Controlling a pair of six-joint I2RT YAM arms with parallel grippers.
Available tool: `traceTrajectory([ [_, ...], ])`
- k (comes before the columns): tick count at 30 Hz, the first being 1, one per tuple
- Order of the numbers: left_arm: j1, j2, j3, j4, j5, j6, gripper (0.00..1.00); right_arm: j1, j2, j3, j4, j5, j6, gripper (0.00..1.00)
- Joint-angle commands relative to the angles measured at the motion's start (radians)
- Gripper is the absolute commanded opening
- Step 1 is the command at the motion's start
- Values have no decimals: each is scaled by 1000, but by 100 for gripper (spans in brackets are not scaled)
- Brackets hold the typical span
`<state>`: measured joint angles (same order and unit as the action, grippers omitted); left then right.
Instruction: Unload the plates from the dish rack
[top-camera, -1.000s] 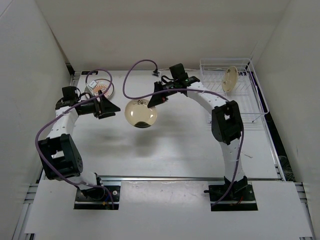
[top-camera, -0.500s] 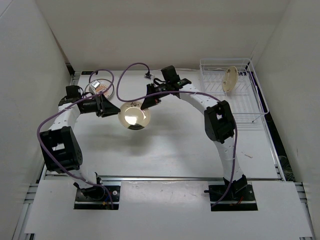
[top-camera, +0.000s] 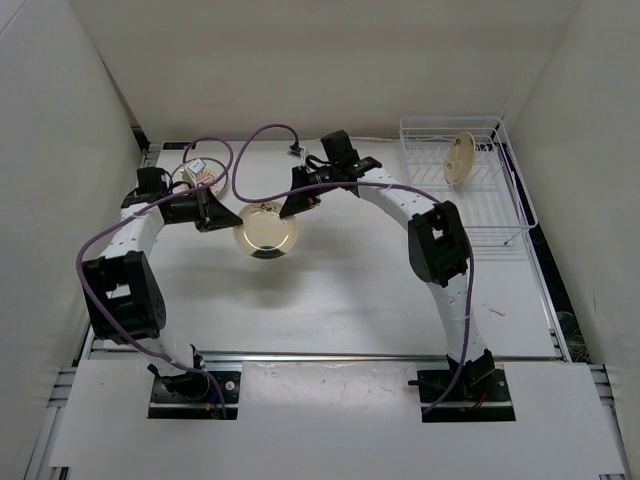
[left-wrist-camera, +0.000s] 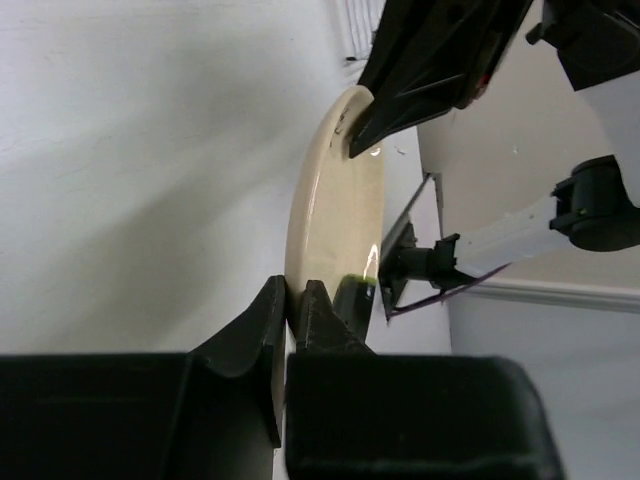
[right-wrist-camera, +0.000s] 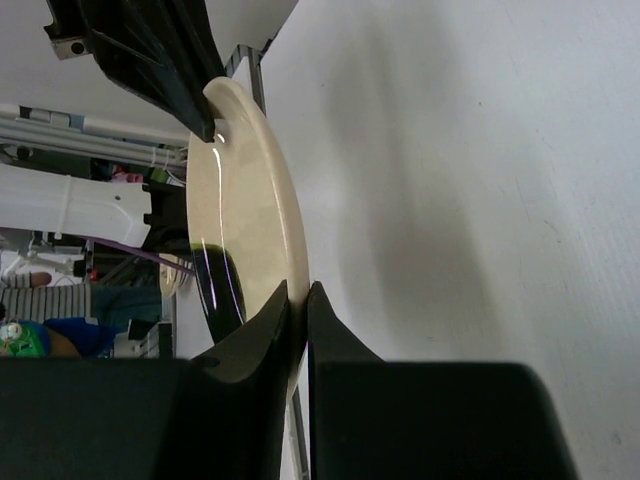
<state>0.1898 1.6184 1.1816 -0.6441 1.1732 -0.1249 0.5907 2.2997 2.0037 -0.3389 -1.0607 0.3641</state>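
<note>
A tan plate (top-camera: 266, 232) hangs above the table left of centre, gripped from both sides. My left gripper (top-camera: 228, 222) is shut on its left rim, and my right gripper (top-camera: 291, 207) is shut on its right rim. Edge-on in the left wrist view, the plate (left-wrist-camera: 335, 200) sits between my left gripper (left-wrist-camera: 292, 297) fingertips, with the right fingers (left-wrist-camera: 420, 70) clamped on its far rim. From the right wrist, the plate (right-wrist-camera: 245, 220) is pinched by my right gripper (right-wrist-camera: 298, 297). The white wire dish rack (top-camera: 450, 121) at the back right holds one tan plate (top-camera: 460, 158) on edge.
A white plate with an orange sunburst pattern (top-camera: 200, 176) lies on the table at the back left, partly behind my left arm. Purple cables (top-camera: 262, 140) loop over the back of the table. White walls close in on the left, the back and the right.
My left gripper has reached right to the tan plate and shut on its rim. My right gripper carried the plate a little left and stays shut on it.
</note>
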Motion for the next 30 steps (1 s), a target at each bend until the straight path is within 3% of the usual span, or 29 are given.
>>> traceTrajectory([
  [1, -1, -8, 32, 15, 29, 11, 10, 9, 6, 47, 41, -41, -4, 0],
  [2, -1, -8, 32, 15, 14, 11, 10, 9, 6, 47, 41, -32, -4, 4],
  [3, -1, -8, 32, 15, -13, -5, 10, 9, -3, 47, 8, -7, -4, 18],
  [4, -1, -8, 32, 33, -35, -59, 10, 9, -20, 38, -15, 31, -4, 53],
  [7, -1, 14, 32, 106, -72, -187, 10, -15, -103, -29, -89, 175, -54, 72],
  [10, -10, 86, 96, 147, -83, -265, 10, -63, -213, -161, -100, 185, -54, 77],
  [17, -87, 334, 436, 147, -127, -324, 10, -164, -530, -430, -166, 251, -106, 78],
  [21, -131, 469, 649, 147, -190, -335, 10, -184, -681, -535, -230, 277, -163, 78],
  [30, -205, 735, 889, 156, -288, -280, 10, -299, -934, -792, -390, 258, -226, 82],
])
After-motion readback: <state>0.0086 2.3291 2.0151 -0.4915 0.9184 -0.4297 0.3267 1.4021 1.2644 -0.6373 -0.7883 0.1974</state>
